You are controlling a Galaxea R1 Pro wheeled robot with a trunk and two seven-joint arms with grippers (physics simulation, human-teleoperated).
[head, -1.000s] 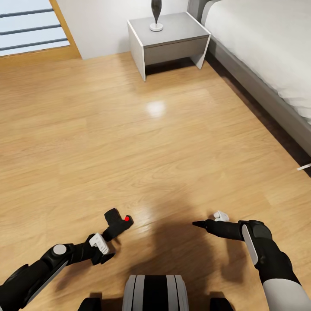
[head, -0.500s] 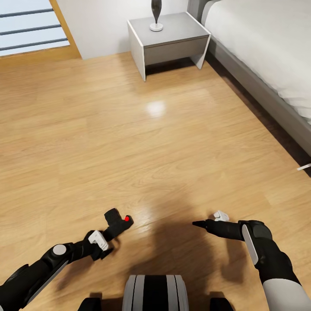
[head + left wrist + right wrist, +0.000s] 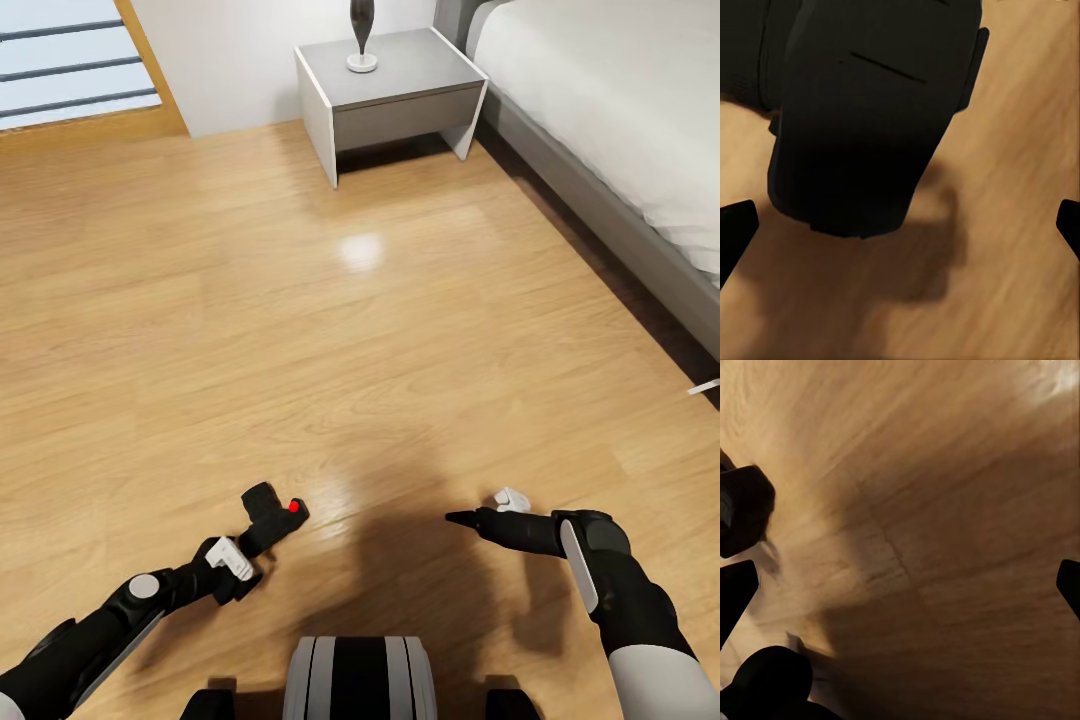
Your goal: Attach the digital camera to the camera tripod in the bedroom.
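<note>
Head view: left gripper (image 3: 243, 562) sat w/ jaws spread wide, holding nothing; digital camera (image 3: 272, 517) lay on the wood floor (image 3: 300, 330) just ahead of its tips. Right gripper (image 3: 480, 515) idle, opening unclear. Risk: closing off-centre could shove the camera along slick planks. Beyond: nightstand (image 3: 395, 85), bed (image 3: 620, 120), no tripod around.

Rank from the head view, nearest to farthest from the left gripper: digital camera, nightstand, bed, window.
1. digital camera, on the floor just ahead of the left gripper.
2. nightstand, far ahead, right of centre.
3. bed, then window.
</note>
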